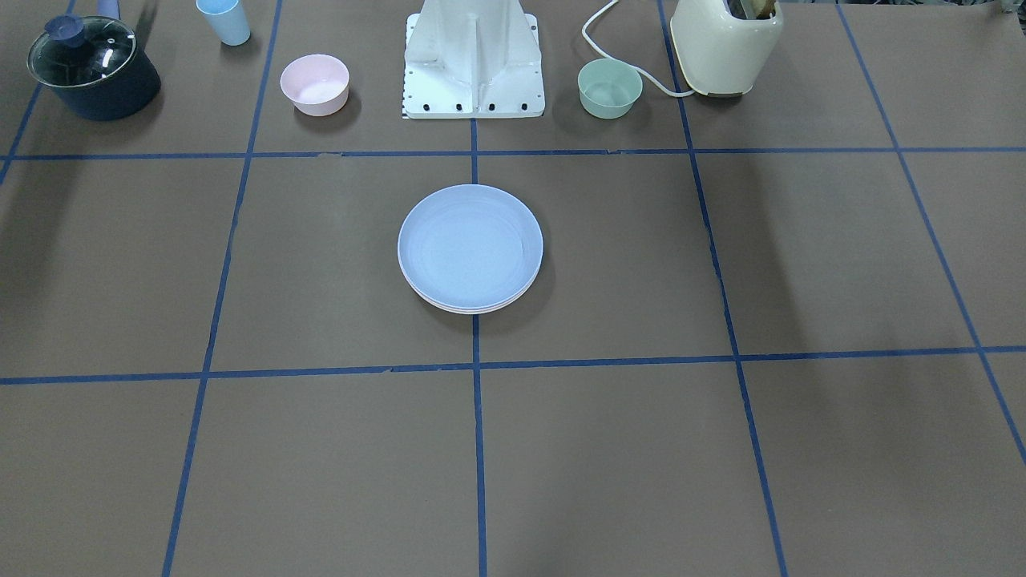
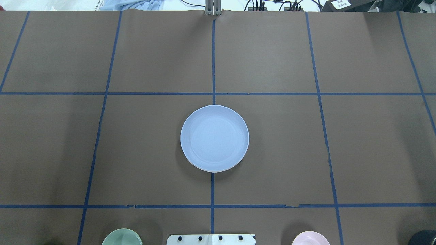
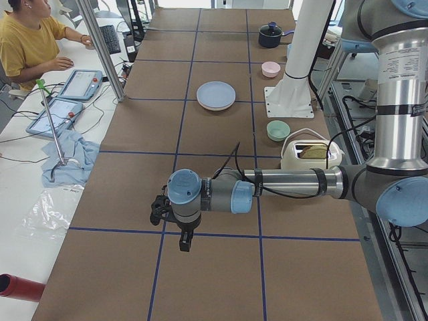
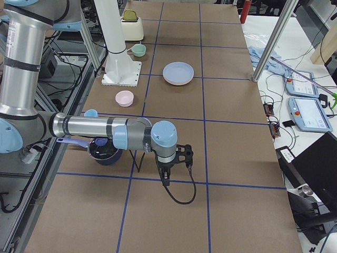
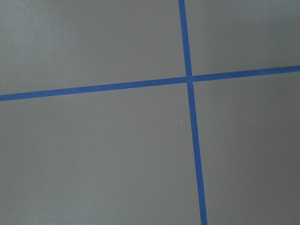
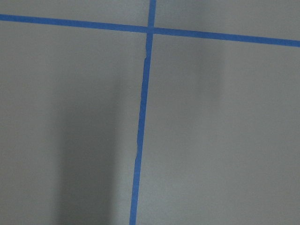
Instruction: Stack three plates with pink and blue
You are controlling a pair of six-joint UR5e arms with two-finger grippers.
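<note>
Plates [image 1: 470, 248] lie nested, blue on top, midway between my left claw [image 3: 184, 245] and right claw [image 4: 166, 182] and well apart from both, which I judge hang clear because stacking looks done; how open either is I cannot tell; taped brown surface [image 1: 721, 449], operator [image 3: 27, 40] seated alongside.

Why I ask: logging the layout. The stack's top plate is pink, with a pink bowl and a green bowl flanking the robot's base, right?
No: the top plate is light blue, not pink, per the front-facing view. The pink bowl and green bowl flank the base.
</note>
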